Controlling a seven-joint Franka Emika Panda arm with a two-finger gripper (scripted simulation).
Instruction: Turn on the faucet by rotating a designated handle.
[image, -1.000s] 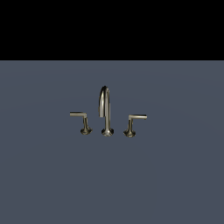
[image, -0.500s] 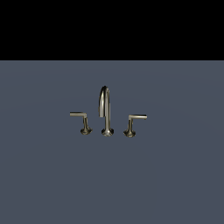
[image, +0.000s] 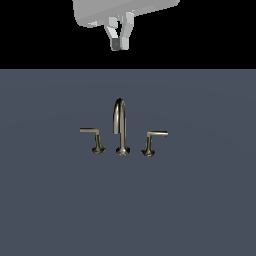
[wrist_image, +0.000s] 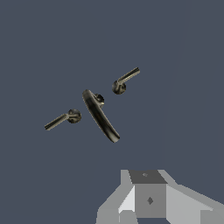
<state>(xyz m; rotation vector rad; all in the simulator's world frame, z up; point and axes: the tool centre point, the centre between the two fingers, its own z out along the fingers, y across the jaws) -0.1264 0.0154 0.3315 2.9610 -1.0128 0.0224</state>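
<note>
The brass-toned faucet (image: 120, 127) stands mid-surface in the exterior view, its arched spout between two levers. The handle (image: 154, 140) is the lever on the exterior view's right, its bar pointing right. Its twin lever (image: 93, 138) points left. My gripper (image: 119, 46) hangs high above and in front of the faucet, far from the handle, and its fingertips look pressed together with nothing held. The wrist view looks down on the spout (wrist_image: 100, 116) and both levers, with the gripper (wrist_image: 148, 183) at the picture's edge. I cannot tell which lever there is the handle.
The faucet sits on a flat dark blue-grey surface (image: 128, 210). Nothing else stands on it. The arm's pale grey hand (image: 115, 10) hangs against the black background above.
The hand and gripper now show at the top of the exterior view, where the earlier frames had only black. The faucet and both levers have not moved.
</note>
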